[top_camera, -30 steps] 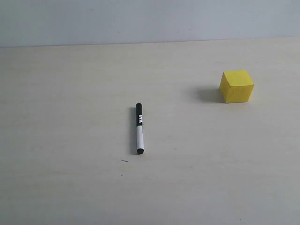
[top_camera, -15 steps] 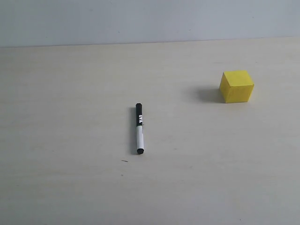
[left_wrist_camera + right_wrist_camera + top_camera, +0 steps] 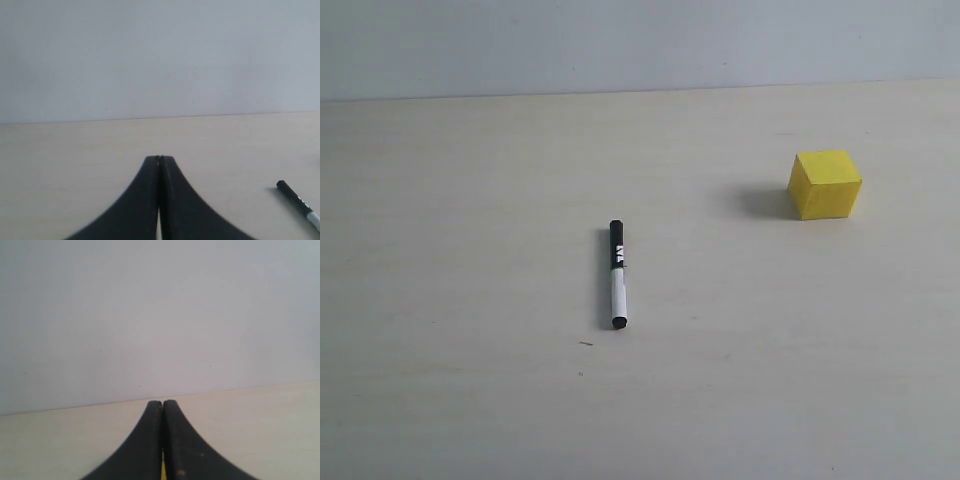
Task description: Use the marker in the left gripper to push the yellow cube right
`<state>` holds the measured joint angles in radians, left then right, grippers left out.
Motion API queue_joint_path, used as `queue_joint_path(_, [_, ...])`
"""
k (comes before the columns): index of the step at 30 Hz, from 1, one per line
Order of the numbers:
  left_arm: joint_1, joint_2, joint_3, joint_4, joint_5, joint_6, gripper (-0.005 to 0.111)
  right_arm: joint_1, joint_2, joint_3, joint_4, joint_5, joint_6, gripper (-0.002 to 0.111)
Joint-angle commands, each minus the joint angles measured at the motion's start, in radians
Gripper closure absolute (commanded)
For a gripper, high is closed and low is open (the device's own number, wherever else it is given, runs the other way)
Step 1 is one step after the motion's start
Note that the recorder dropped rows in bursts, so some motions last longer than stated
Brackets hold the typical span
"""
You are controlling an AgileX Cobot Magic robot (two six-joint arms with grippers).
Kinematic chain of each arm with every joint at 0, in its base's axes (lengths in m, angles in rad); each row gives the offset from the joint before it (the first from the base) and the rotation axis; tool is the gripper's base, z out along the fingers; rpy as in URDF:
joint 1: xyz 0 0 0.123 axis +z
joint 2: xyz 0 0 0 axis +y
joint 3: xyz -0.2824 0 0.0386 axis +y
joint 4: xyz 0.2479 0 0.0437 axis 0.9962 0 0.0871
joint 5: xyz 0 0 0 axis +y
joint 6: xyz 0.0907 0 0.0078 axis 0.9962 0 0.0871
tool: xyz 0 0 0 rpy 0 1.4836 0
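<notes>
The left gripper [image 3: 159, 159] is pinched tight with nothing in it. The marker [image 3: 617, 274] lies flat on the table [image 3: 470, 200], in front of this gripper and off to one side, not touching it. The yellow cube [image 3: 825, 185] sits well apart from the marker. The right gripper [image 3: 162, 402] is pinched tight too.
</notes>
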<state>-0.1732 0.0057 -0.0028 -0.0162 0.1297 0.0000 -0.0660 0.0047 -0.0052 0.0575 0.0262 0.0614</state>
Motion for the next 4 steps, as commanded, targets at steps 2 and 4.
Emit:
queue_joint_path(2, [0.002, -0.006, 0.003, 0.002, -0.002, -0.007, 0.106, -0.003, -0.005, 0.005, -0.008, -0.009, -0.008, 0.108])
queue_joint_path(4, [0.002, -0.006, 0.003, 0.002, -0.002, -0.007, 0.106, -0.003, -0.005, 0.005, -0.008, -0.009, -0.008, 0.108])
